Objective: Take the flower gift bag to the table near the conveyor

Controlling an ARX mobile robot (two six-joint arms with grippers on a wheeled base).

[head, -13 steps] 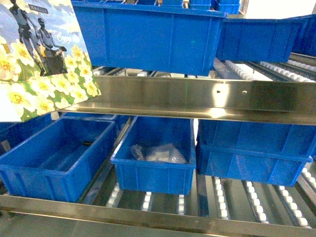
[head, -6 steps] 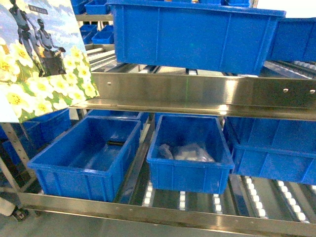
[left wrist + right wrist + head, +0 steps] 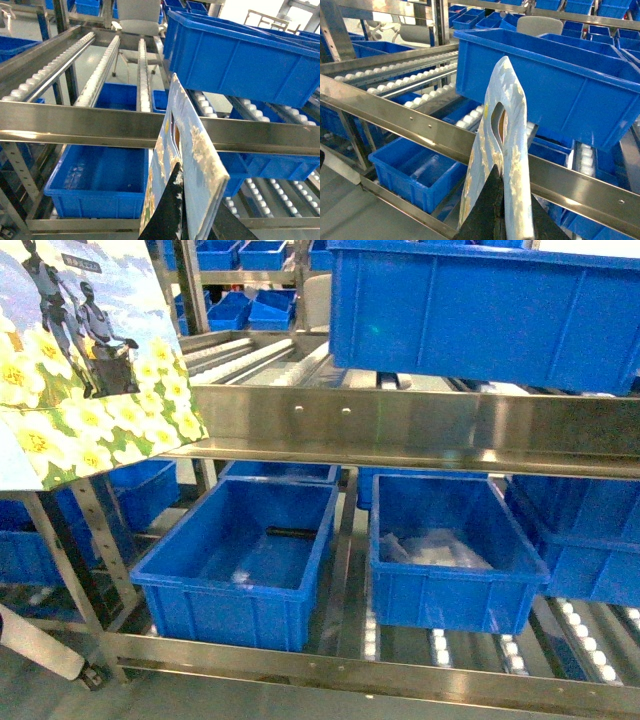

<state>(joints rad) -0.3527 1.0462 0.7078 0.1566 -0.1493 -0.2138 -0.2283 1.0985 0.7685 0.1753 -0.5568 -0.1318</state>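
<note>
The flower gift bag [image 3: 90,370], printed with yellow flowers and two dark figures, hangs at the upper left of the head view; neither gripper shows there. Seen edge-on in the left wrist view, the bag [image 3: 195,150] sits between the black fingers of my left gripper [image 3: 196,197], which is shut on it. In the right wrist view the bag [image 3: 512,135], with its cut-out handle hole, stands upright with my right gripper [image 3: 513,200] shut on its lower part. The table is out of view. Roller conveyor lanes [image 3: 250,355] run behind the bag.
A steel rack rail [image 3: 400,425] crosses the view. A large blue bin [image 3: 480,310] sits on the upper level. Below are an almost empty blue bin [image 3: 240,560] and one holding plastic-wrapped items [image 3: 450,560]. More bins fill the far racks. Grey floor lies bottom left.
The rack and its bins have slid to the right in the head view as the view swung left. The bag keeps its place at the upper left.
</note>
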